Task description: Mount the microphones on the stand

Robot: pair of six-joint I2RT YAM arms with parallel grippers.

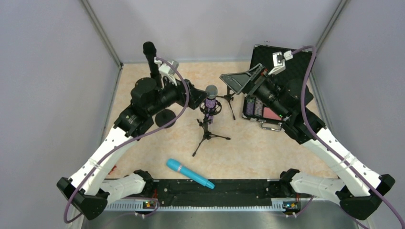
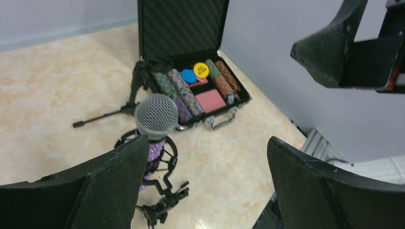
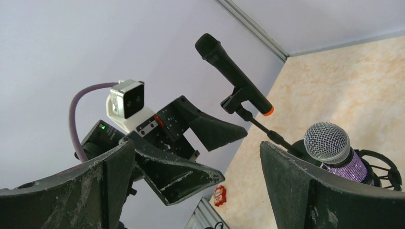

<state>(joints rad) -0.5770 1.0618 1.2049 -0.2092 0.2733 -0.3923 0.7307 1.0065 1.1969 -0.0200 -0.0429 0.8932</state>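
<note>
**Q:** Both claws free?

**A:** Yep, my left gripper [image 2: 208,143] and right gripper [image 3: 197,147] are spread wide and holding nothing. The purple glitter microphone with the silver mesh grille [image 2: 156,116] stands in its black shock-mount tripod [image 1: 208,136], and the all-black stick microphone [image 3: 234,74] is clipped too. The smooth cyan plastic microphone [image 1: 189,173] lies flat near my bases. I'd pinch it mid-barrel since it's round and will roll, then take it to the small empty black tripod [image 1: 229,98].

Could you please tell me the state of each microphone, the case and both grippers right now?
Black microphone: clipped in its stand, off the table.
Purple microphone: held on its tripod, grille up.
Cyan microphone: lying loose on the table, unattached.
Case: lid open.
Left gripper: open, empty.
Right gripper: open, empty.
</note>
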